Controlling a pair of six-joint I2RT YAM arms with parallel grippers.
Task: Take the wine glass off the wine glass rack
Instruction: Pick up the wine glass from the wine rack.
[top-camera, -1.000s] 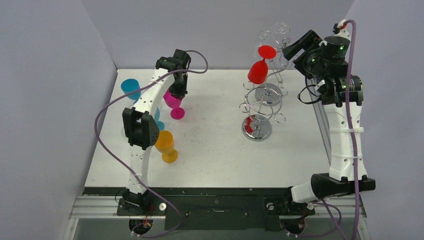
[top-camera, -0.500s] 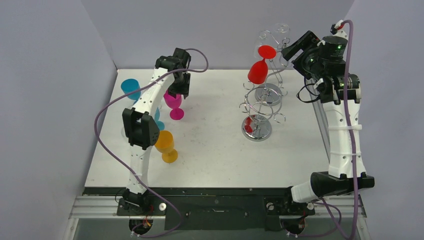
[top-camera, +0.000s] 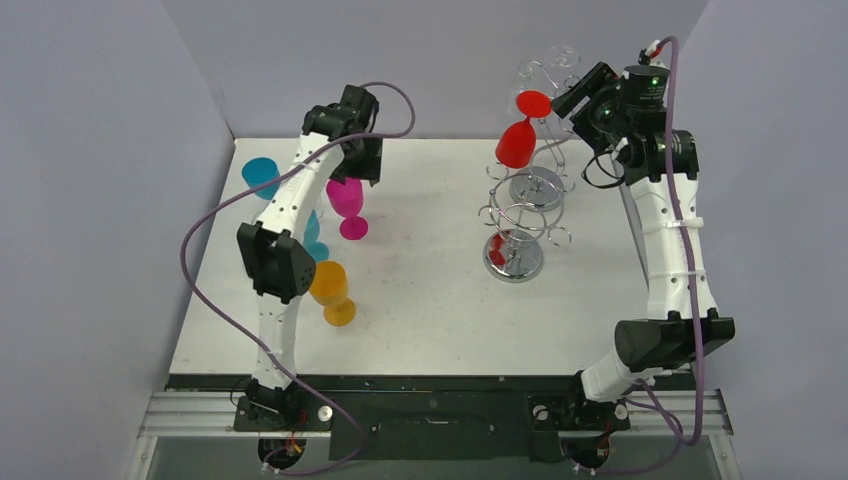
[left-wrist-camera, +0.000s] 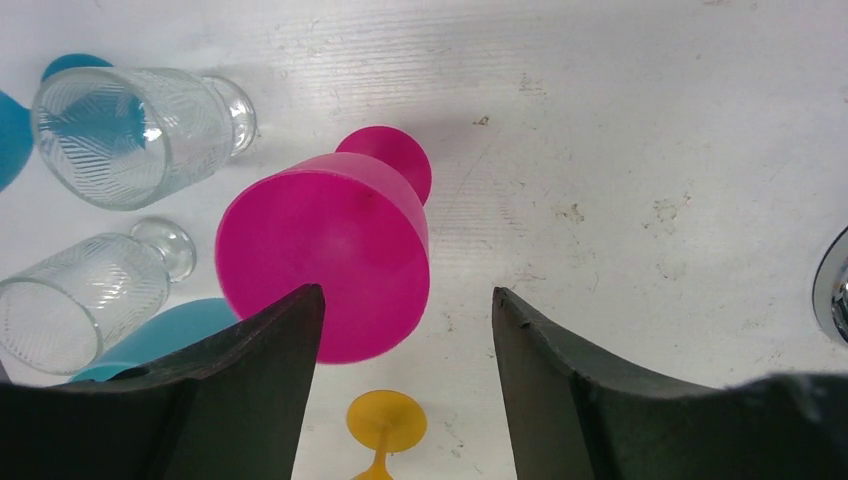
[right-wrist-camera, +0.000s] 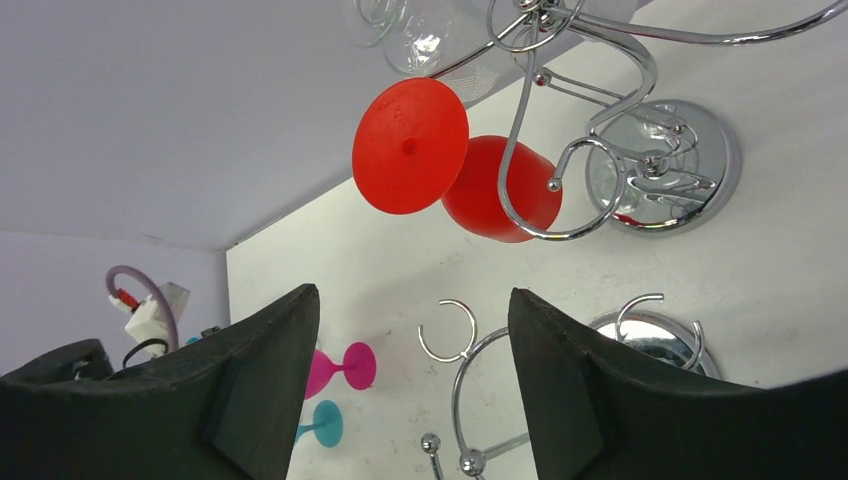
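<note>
Left end effector (left-wrist-camera: 408, 293) has spread open, releasing the magenta plastic goblet (left-wrist-camera: 320, 255); right end effector (right-wrist-camera: 412, 293) gapes empty, red plastic wine glass (right-wrist-camera: 500, 190) at twelve o'clock.

Red wine glass (right-wrist-camera: 410, 145); chrome rack (right-wrist-camera: 700, 160); magenta goblet (left-wrist-camera: 320, 260); orange goblet (top-camera: 328, 282); herringbone-etched clear glasses (left-wrist-camera: 120, 135)

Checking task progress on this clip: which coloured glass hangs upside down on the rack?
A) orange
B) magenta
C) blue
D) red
D: the red wine glass hangs bowl-down, foot up, from the chrome rack.
</note>
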